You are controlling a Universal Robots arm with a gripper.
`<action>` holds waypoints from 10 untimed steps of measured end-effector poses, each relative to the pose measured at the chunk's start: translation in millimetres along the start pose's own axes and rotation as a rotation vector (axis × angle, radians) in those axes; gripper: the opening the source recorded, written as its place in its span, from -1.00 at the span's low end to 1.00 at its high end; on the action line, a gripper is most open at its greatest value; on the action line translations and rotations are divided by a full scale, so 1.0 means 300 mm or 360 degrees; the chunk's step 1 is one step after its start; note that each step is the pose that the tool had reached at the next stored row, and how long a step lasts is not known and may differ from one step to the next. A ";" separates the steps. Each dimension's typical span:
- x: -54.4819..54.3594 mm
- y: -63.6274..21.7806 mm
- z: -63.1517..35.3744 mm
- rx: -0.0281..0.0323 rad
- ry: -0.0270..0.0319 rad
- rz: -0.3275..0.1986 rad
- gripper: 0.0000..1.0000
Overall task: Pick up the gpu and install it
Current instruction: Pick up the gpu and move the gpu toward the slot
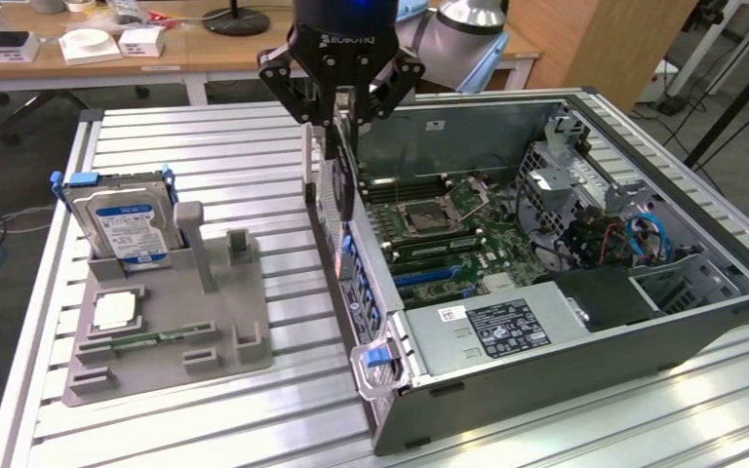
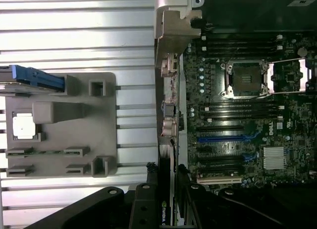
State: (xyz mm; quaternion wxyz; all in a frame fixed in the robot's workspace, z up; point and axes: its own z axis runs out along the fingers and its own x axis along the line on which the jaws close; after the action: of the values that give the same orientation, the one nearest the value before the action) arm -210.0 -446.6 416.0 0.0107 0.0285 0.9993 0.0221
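Clutching gpu (image 1: pixel 335 161) in clenched claw (image 1: pixel 336 115); thin dark card, upright | above computer case (image 1: pixel 583 336) wall

Thin dark gpu (image 1: pixel 336 185), upright on edge, at the case's (image 1: pixel 544 363) port-side wall.

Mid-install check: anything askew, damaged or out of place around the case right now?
Nothing stands out. The gpu hangs upright in the fingers at the open case's wall on the exterior view's left; the hard drive stands in its gray holder. Nothing spilled or broken.
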 end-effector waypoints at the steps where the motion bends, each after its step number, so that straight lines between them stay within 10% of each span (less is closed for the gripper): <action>1: -0.005 0.000 0.000 -0.00001 -0.00001 0.0000 -0.47; 10: -0.043 0.002 0.001 -0.00002 0.00001 -0.0003 -0.47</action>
State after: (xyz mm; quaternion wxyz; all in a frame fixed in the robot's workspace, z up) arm -197.1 -446.6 416.0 0.0106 0.0277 0.9993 0.0221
